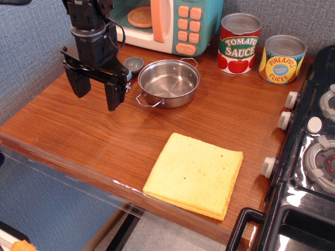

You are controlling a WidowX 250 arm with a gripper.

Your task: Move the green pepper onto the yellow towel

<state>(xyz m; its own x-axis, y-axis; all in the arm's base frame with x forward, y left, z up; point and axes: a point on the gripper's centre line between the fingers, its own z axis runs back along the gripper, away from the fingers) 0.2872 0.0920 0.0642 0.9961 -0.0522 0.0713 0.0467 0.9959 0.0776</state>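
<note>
The yellow towel [196,175] lies flat and folded near the table's front edge, right of centre. My gripper [98,99] hangs over the left part of the wooden table [78,130], well left of and behind the towel. Its two black fingers point down with a wide gap and nothing shows between them, so it is open. The green pepper does not show; it is hidden or out of view.
A steel pan [170,81] stands just right of the gripper. A small blue scoop with a grey bowl [133,64] lies behind it. A toy microwave [162,23], a tomato sauce can [239,44] and a pineapple can [282,59] line the back. A black stove [314,157] borders the right.
</note>
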